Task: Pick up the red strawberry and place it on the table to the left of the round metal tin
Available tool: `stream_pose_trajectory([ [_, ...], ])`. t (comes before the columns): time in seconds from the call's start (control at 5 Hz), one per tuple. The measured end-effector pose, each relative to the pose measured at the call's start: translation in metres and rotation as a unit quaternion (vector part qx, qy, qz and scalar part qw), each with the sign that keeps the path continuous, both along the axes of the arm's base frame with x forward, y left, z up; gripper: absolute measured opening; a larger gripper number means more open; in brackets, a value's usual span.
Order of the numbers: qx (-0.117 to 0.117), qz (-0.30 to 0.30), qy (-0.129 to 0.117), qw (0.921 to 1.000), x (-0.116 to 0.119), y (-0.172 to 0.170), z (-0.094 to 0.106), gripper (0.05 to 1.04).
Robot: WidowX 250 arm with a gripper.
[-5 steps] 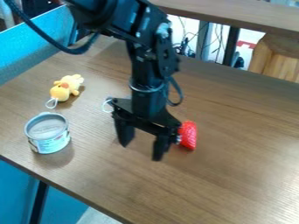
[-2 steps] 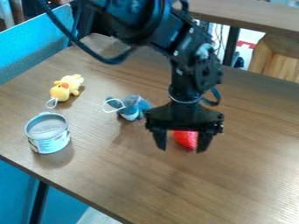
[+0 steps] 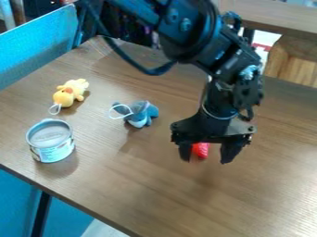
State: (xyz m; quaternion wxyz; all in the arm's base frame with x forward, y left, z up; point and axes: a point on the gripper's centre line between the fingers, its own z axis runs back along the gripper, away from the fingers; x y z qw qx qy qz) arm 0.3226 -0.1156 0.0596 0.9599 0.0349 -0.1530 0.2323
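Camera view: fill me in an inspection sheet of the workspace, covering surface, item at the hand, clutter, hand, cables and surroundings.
Surface: brown wood-grain tabletop, glossy toward the right; spills, nothing seen.
Item at the hand: red object, partly hidden, visible between the fingers; contact cannot be told.
Clutter: upright can, yellow plush toy and blue-grey plush toy, both with white loops.
Hand: open, pointing down.
Cables: black cable sagging beside the arm.
Surroundings: blue panel at upper left, another wooden surface behind.
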Motion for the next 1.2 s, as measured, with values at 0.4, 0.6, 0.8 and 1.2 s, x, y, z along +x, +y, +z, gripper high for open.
stream_pose_trajectory([
  [0.4, 0.013, 0.041, -0.009, 0.9990, 0.010, 0.000, -0.003, 1.001],
  [0.6, 0.020, 0.054, -0.010, 0.9983, 0.016, 0.000, -0.003, 1.001],
  [0.8, 0.023, 0.057, -0.007, 0.9981, 0.020, -0.001, -0.006, 1.001],
  [1.2, 0.009, 0.088, 0.008, 0.9960, 0.033, 0.016, -0.014, 1.001],
])
